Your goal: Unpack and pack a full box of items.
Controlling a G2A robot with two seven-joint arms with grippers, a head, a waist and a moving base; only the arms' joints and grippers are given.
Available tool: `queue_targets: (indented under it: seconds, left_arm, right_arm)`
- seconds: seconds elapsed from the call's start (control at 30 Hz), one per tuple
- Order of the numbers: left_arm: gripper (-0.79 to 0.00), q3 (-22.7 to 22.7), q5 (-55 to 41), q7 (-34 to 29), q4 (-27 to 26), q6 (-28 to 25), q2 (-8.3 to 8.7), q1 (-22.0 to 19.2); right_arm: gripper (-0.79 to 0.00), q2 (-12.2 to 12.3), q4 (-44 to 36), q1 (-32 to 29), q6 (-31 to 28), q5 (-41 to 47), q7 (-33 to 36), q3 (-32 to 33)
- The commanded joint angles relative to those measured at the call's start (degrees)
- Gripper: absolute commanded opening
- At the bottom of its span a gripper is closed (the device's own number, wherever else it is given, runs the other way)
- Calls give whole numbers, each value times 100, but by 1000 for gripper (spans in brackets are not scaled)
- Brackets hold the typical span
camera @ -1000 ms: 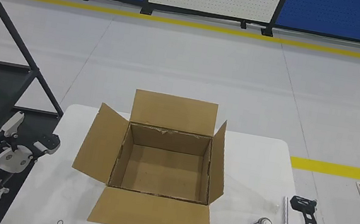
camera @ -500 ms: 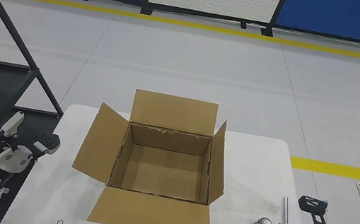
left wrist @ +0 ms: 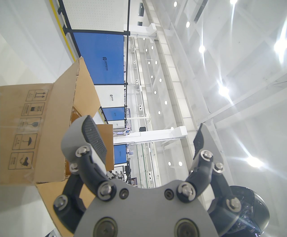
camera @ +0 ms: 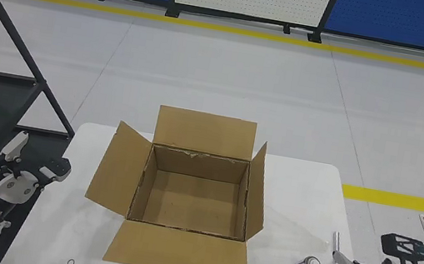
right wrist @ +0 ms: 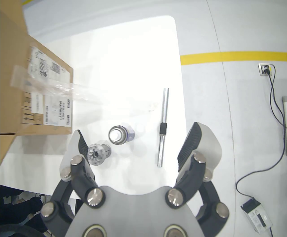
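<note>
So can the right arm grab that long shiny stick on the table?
Probably yes. The right gripper hangs open near the rod, which lies flat on the table with nothing on it; the small can stands apart to one side.

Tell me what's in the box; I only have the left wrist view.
Observer: The top view looks into the open brown cardboard box: flaps spread, bare floor showing.
Operator: Parts?
Observer: Three lie on the white table beside it: a silver metal rod with a black collar, a small silver-and-purple cylinder and a silver slotted metal hub.
Operator: Right tool?
Observer: The right tool is open, holding nothing, beside the rod.
</note>
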Motion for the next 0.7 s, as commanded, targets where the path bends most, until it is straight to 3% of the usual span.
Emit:
queue_targets:
  seconds: [0.0,0.67]
  left_arm:
    - [0,0,0,0,0,0,0,0]
    - [0,0,0,0,0,0,0,0]
  right_arm:
    - [0,-7,-288,-95,-23,275,-103,42]
    - [0,-10,-495,-182,0,493,-154,75]
